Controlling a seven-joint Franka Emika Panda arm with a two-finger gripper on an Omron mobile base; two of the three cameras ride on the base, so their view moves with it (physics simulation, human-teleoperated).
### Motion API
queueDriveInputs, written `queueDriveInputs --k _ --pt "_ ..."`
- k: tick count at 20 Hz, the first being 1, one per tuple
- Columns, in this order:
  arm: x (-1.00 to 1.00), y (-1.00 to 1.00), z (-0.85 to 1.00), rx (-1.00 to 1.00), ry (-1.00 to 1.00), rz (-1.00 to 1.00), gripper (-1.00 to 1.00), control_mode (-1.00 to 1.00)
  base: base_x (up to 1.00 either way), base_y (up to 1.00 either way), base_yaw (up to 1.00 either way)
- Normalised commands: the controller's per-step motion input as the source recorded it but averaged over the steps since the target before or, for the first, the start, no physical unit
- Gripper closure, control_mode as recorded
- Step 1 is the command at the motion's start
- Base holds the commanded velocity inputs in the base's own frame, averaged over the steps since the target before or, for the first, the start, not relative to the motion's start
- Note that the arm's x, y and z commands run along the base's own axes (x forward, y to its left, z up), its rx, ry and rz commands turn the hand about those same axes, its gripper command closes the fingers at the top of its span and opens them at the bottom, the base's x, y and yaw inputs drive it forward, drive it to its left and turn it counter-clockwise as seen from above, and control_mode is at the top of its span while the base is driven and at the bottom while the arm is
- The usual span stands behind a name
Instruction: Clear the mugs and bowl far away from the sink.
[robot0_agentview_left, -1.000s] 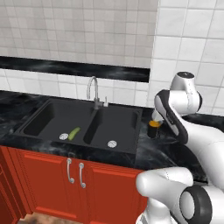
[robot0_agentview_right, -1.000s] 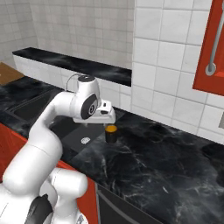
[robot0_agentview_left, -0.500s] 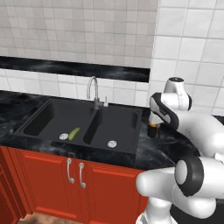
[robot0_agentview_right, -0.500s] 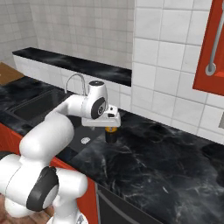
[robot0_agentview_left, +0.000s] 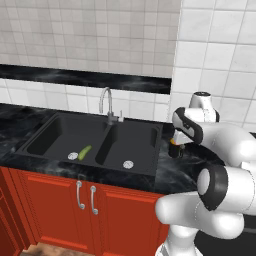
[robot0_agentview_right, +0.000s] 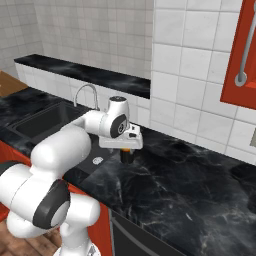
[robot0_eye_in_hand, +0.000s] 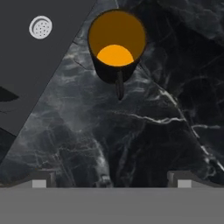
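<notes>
Mug (robot0_eye_in_hand: 116, 46) upright on table (robot0_eye_in_hand: 144, 131), black outside, orange inside, handle toward 6 o'clock; claw (robot0_eye_in_hand: 109, 180) wide, empty.

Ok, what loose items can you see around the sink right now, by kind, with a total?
Mugs: 1, black outside, orange inside, on the counter beside the sink.
Green vegetables: 1, in the sink's left basin.
Bowls: 0 in these views.
Total: 2

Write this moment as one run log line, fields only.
pincer: open, higher than mug, off to its near side | mug: upright on counter beside sink | held: nothing
</notes>
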Motion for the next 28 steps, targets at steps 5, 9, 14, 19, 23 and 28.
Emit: queueDriveInputs --k 5,9,14,19,23,28 --pt "0.10 -0.06 -0.34 0.00 0.03 0.00 -1.00 -1.00 0.00 0.00 0.00" --pt "0.19 -0.02 -0.31 0.01 0.01 0.01 -1.00 -1.00 0.00 0.00 0.00" --pt "0.24 -0.05 -0.24 0.05 0.02 0.03 -1.00 -1.00 0.00 0.00 0.00" --pt "0.35 0.00 -0.28 0.08 0.01 0.07 -1.00 -1.00 0.00 0.00 0.00" --pt "0.38 0.00 -0.18 0.02 0.00 0.05 -1.00 -1.00 0.00 0.00 0.00" --pt "0.39 -0.09 -0.18 0.02 0.01 0.05 -1.00 -1.00 0.00 0.00 0.00"
